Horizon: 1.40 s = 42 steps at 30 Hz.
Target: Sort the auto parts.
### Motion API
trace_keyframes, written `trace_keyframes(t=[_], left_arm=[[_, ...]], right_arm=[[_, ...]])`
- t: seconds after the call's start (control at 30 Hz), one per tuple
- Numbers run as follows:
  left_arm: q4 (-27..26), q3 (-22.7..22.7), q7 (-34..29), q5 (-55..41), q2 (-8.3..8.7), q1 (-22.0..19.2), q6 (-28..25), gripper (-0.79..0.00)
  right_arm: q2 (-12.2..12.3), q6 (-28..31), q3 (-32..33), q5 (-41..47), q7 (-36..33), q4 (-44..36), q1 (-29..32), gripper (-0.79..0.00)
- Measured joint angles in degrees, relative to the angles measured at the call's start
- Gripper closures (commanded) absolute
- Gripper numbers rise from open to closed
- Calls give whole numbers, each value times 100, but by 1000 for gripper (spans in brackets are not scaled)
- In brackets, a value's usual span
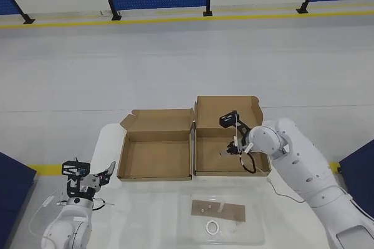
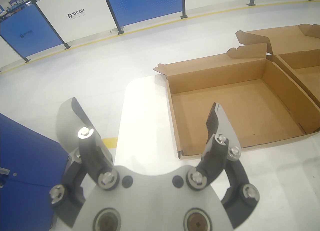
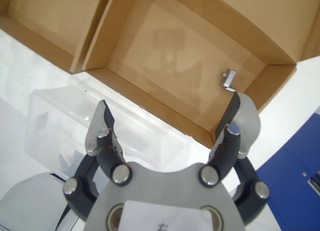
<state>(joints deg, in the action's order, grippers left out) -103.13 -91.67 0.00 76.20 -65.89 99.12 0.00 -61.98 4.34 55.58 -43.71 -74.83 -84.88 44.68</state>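
1. Two open cardboard boxes sit side by side on the white table (image 1: 112, 205), walls touching. The left box (image 1: 153, 159) shows just a plain brown floor.
2. The right box (image 3: 175, 41) has one part in it, a small metal bracket (image 3: 229, 80). It lies flat on the floor, close to the wall on the side away from the other box and near a corner.
3. The bracket is shiny silver, a short bent strip with a little tab sticking off one end. It's pretty tiny next to the box.
4. A clear tray (image 1: 174, 218) sits on the robot's side of the boxes. It holds a cardboard strip (image 1: 218, 210) with a couple of small pale bits on top that are too small to make out. A white ring (image 1: 212, 227) lies just beside the strip.
5. The right gripper (image 3: 170, 100) hangs over the right box with its jaws spread wide and nothing between them. One fingertip lines up close to the bracket in the wrist view.
6. The left gripper (image 2: 145, 104) is also spread wide and holding nothing. It's near the table's left edge, well away from the tray, pointing forward past the left side of the left box.
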Motion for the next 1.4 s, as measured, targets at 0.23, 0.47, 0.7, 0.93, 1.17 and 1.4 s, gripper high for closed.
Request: trace_keyframes(t=[0.23, 0.47, 0.7, 0.93, 1.17, 1.4], left_arm=[[0, 0, 0, 0, 0, 0, 0, -785], [0, 0, 0, 0, 0, 0, 0, -785], [0, 0, 0, 0, 0, 0, 0, -785], [0, 0, 0, 0, 0, 0, 0, -785], [0, 0, 0, 0, 0, 0, 0, -785], [0, 0, 0, 0, 0, 0, 0, -785]], right_arm=[[168, 1039, 207, 328, -950, -1067, 345, -785], [302, 1193, 109, 483, -1320, -1622, 562, -785], [299, 1194, 114, 480, -1317, -1613, 558, -785], [412, 1570, -389, 598, -944, -1919, 558, -785], [744, 1409, -1370, 1161, -1104, -2101, -79, -785], [931, 1258, -1976, 1515, -1256, -2168, -516, -785]])
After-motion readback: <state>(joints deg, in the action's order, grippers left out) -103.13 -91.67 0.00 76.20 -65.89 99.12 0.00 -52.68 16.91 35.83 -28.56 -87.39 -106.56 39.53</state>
